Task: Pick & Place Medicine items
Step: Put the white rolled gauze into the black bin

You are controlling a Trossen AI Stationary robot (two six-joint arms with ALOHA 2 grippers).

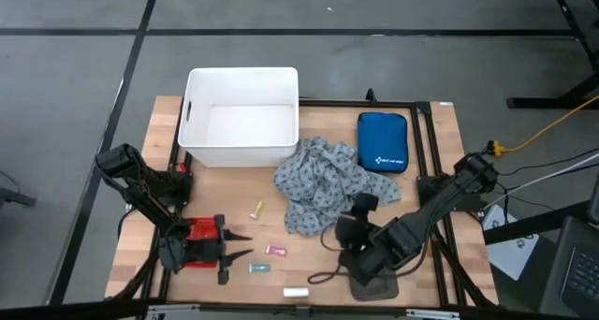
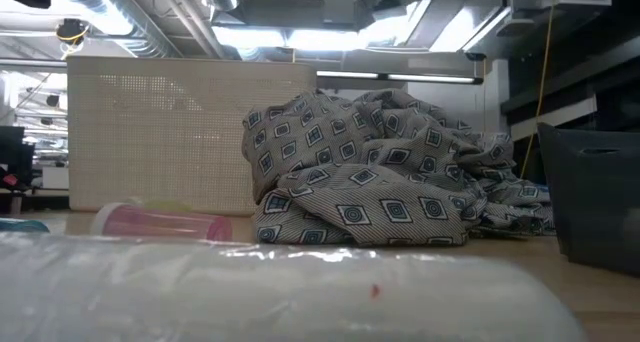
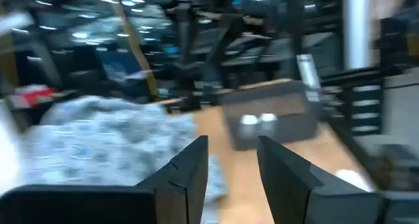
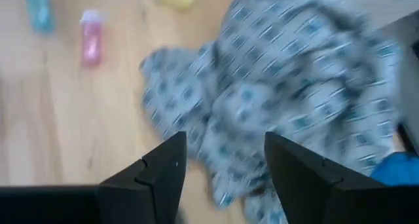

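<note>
Four small medicine items lie on the wooden table near its front edge: a yellow one (image 1: 255,209), a pink tube (image 1: 275,251) (image 4: 91,39), a teal one (image 1: 259,267) (image 4: 38,8) and a white one (image 1: 296,291). The low view shows the white one (image 2: 280,287) up close and the pink tube (image 2: 160,223) behind it. My left gripper (image 1: 245,246) (image 3: 232,178) is open, high over the table just left of the pink tube. My right gripper (image 1: 351,217) (image 4: 226,178) is open at the near-right edge of the grey patterned cloth (image 1: 323,184) (image 4: 281,86).
A white plastic bin (image 1: 241,116) (image 2: 190,132) stands at the table's far side. A blue zipped pouch (image 1: 382,142) lies to its right, beside the crumpled cloth (image 2: 380,172). A black cable (image 1: 323,276) lies near the right arm's base. Bare wood shows between the small items.
</note>
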